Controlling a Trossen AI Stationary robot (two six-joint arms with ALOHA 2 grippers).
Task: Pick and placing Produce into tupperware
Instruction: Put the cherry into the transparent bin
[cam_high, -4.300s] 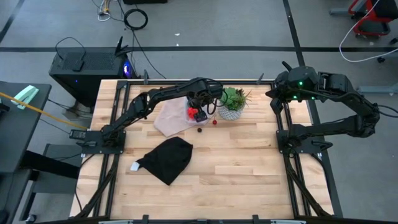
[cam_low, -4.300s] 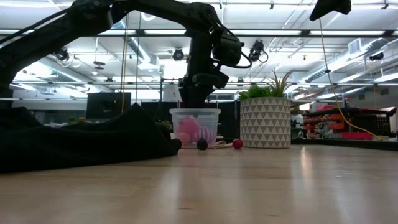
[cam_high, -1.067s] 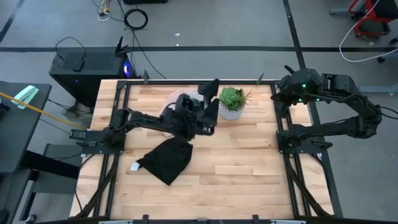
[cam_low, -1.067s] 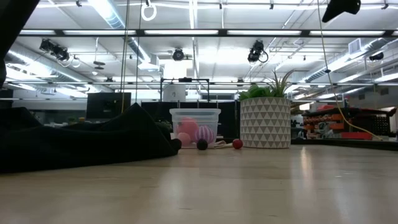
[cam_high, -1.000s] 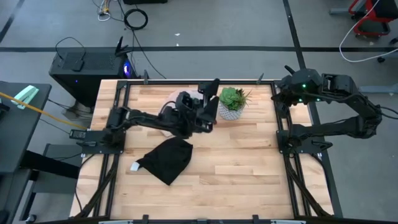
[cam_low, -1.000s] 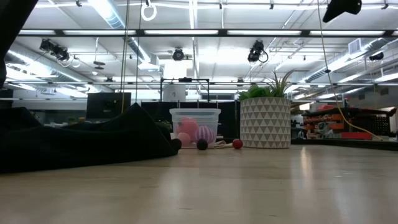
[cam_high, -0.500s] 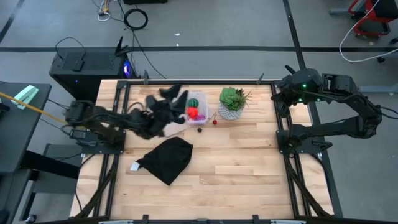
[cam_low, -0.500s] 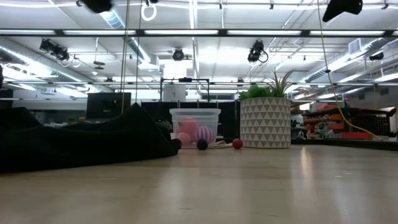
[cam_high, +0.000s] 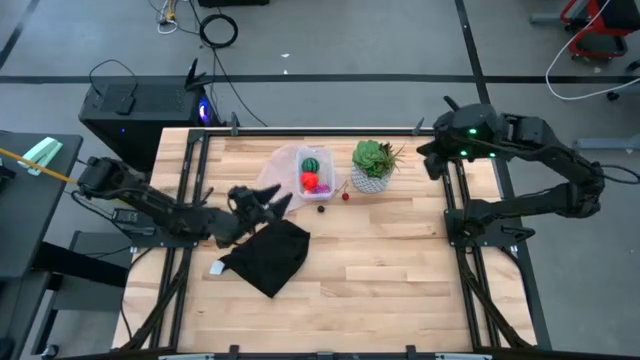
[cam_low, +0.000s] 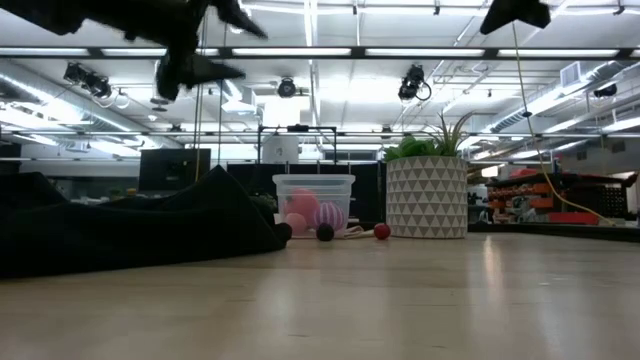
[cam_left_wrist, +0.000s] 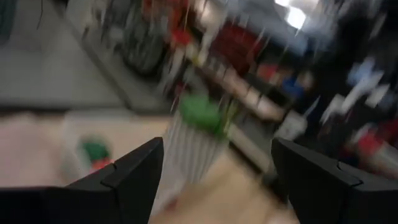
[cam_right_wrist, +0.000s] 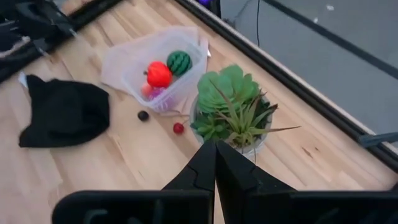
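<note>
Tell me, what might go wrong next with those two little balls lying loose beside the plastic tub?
The dark ball and the red ball lie close to the tub and the plant pot, so a pincer coming down could nudge either, and a round piece may roll away. The black cloth lies below the open left pincer and could snag on the way back.

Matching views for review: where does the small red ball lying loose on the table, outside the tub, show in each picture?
High view: the red ball, between tupperware and plant pot.
Low view: red ball, just left of the pot.
Left wrist view: blurred, cannot tell.
Right wrist view: red ball, beside the pot.
Shared landmark: the plant pot.
</note>
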